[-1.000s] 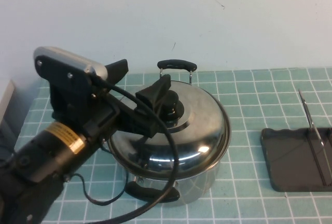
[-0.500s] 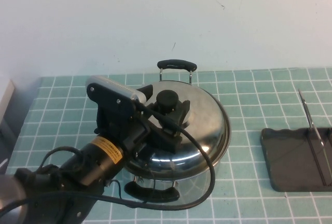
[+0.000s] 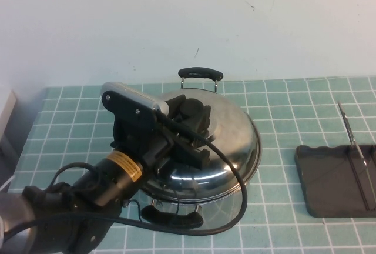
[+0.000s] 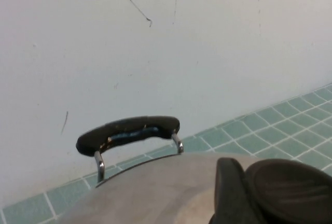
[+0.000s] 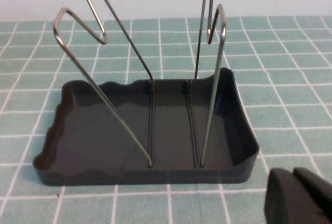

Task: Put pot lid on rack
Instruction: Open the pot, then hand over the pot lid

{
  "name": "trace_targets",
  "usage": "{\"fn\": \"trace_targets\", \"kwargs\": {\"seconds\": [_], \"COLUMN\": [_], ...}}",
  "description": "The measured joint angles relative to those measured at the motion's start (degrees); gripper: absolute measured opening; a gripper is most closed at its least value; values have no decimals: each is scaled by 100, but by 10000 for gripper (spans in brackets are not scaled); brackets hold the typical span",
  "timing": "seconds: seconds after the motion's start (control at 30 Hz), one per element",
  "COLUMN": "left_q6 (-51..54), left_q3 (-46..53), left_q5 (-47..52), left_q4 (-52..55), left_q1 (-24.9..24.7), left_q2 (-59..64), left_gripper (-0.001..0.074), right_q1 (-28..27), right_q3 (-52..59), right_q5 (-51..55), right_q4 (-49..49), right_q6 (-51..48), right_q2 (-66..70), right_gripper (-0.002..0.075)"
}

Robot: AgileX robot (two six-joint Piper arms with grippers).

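The shiny domed pot lid (image 3: 232, 145) lies on the steel pot, whose black handles show at the back (image 3: 201, 73) and the front (image 3: 171, 217). My left gripper (image 3: 191, 114) is over the lid's centre, shut on its black knob (image 3: 189, 108). In the left wrist view one finger (image 4: 228, 189) presses against the knob (image 4: 293, 187), with the lid's steel (image 4: 155, 193) below. The dark rack (image 3: 332, 180) with its wire dividers (image 3: 351, 139) stands at the right. My right gripper (image 5: 300, 197) is shut and empty, close beside the rack (image 5: 93, 136).
The table is covered with a green checked cloth (image 3: 282, 101). A white wall rises behind it. The left arm's cable (image 3: 235, 177) loops over the lid's front. A pale object (image 3: 4, 104) shows at the left edge.
My left gripper has come down from the lid's left side onto the knob and closed on it. The lid's front rim now sits slightly higher over the pot.
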Motion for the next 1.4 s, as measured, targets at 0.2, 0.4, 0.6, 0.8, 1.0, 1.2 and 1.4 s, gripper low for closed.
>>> {"fn": "trace_targets", "kwargs": {"seconds": [0.2, 0.4, 0.6, 0.8, 1.0, 1.2, 1.4], "left_q6": [-164, -2326, -4333, -4639, -4623, -4257, -4072], "left_q3": [0, 0, 0, 0, 0, -57, -381], "left_q5": [-402, -497, -640, -961, -986, -986, -986], "left_q4": [142, 588, 786, 786, 786, 875, 1297], "left_q1": [0, 0, 0, 0, 0, 0, 0], "left_q2": [-515, -1300, -1400, -1176, -951, -708, -566], "left_gripper": [335, 335, 335, 335, 335, 335, 335], "right_q1": [0, 0, 0, 0, 0, 0, 0], "right_q3": [0, 9, 46, 46, 46, -88, -336], "right_q5": [0, -38, -362, -620, -726, -417, -198], "right_q4": [0, 124, 3188, 4080, 4691, 6419, 9569], "right_q6": [0, 68, 1493, 1457, 978, -1728, -4540], "right_q2": [0, 0, 0, 0, 0, 0, 566], "right_gripper": [-3, -3, -3, -3, -3, -3, -2]}}
